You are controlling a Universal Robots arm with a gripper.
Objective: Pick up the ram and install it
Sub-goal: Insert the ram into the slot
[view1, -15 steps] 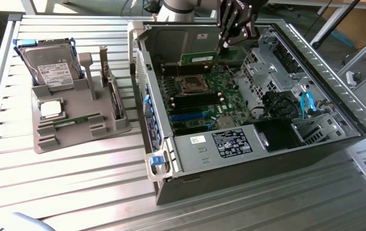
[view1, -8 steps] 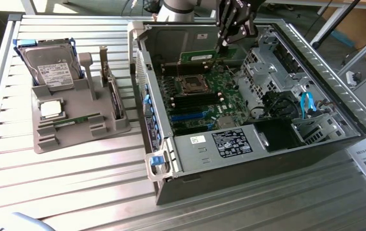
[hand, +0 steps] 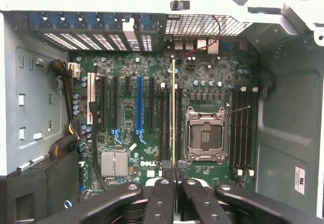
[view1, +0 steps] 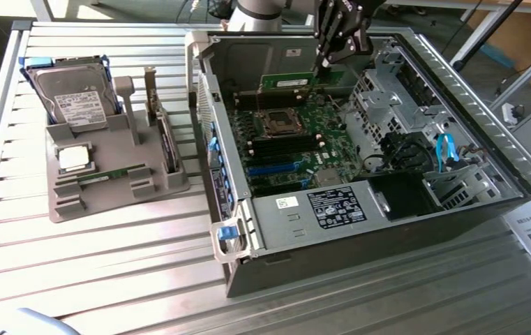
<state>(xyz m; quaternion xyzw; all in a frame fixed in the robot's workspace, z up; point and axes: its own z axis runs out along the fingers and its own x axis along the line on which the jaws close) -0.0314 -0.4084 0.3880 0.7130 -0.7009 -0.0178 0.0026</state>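
Here, exterior view: the jaws, closed narrow, pinch the ram [view1: 289, 82] above the far side of the open computer case [view1: 246, 59]. Wrist view: the ram [hand: 173, 112] hangs edge-on over the motherboard [hand: 126, 72], beside the processor socket [hand: 206, 135].

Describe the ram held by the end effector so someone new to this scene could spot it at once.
Find the open computer case on the metal table; the black end effector hangs over its motherboard. In its grip is the ram, a thin green stick held above the board, unlike its twin lying in the grey tray outside the case.
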